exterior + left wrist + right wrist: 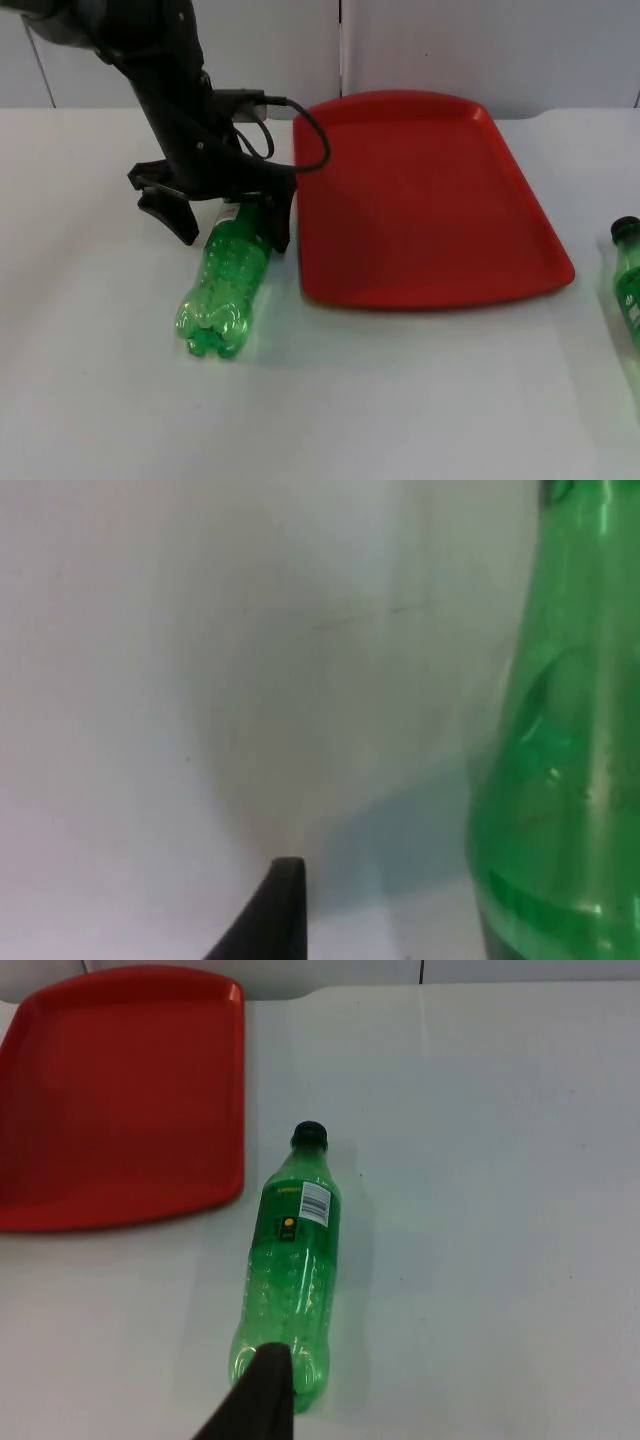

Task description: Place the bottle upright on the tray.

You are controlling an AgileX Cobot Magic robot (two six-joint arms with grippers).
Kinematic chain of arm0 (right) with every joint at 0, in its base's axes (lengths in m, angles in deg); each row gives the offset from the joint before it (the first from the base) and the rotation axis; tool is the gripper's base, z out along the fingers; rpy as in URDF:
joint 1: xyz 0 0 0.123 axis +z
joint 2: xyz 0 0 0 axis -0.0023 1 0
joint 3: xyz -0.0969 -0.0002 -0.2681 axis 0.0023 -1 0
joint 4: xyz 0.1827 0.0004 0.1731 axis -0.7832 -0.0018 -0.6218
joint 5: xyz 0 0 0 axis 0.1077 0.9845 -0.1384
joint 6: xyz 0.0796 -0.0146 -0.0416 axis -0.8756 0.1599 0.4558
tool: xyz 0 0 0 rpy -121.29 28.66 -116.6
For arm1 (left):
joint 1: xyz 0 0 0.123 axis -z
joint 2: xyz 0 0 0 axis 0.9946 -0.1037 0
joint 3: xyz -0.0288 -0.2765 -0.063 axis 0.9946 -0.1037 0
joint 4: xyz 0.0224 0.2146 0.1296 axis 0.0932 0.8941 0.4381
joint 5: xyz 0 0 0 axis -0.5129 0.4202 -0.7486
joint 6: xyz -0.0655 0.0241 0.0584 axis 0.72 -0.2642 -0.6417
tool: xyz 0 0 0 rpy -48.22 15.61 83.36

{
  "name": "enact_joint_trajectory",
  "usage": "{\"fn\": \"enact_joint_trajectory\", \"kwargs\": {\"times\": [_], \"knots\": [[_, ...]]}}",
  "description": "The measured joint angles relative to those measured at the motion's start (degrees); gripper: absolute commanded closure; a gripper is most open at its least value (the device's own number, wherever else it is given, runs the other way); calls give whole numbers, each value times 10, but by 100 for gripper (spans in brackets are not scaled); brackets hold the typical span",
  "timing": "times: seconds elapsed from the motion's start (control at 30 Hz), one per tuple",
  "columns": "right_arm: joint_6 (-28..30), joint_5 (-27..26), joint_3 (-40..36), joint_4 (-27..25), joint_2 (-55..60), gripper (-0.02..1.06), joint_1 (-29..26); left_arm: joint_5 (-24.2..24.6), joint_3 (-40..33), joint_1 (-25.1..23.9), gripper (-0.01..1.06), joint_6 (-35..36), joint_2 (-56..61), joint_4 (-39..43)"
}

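On the white table [100, 400], just left of the red tray [430, 200]: 1 green bottle [225, 285] lying flat, neck under the left pincer [232, 228], spread wide on both sides. Looks empty, so light, smooth, easy to squash and roll. Best pinched at the neck. Near the right pincer, state hard to tell: a 2nd bottle [288, 1270], also lying.
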Motion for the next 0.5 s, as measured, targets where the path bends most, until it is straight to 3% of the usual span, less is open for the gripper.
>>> {"fn": "enact_joint_trajectory", "kwargs": {"times": [0.3, 0.33, 0.47, 0.5], "knots": [[0, 0, 0, 0, 0, 0, 0, -5, 1, 0, 2, 0, -4, -3], [0, 0, 0, 0, 0, 0, 0, -5, 1, 0, 5, 0, -4, -6], [0, 0, 0, 0, 0, 0, 0, -6, 1, 0, 42, 0, -5, -20], [0, 0, 0, 0, 0, 0, 0, -5, 1, 0, 42, 0, -6, -28]]}}
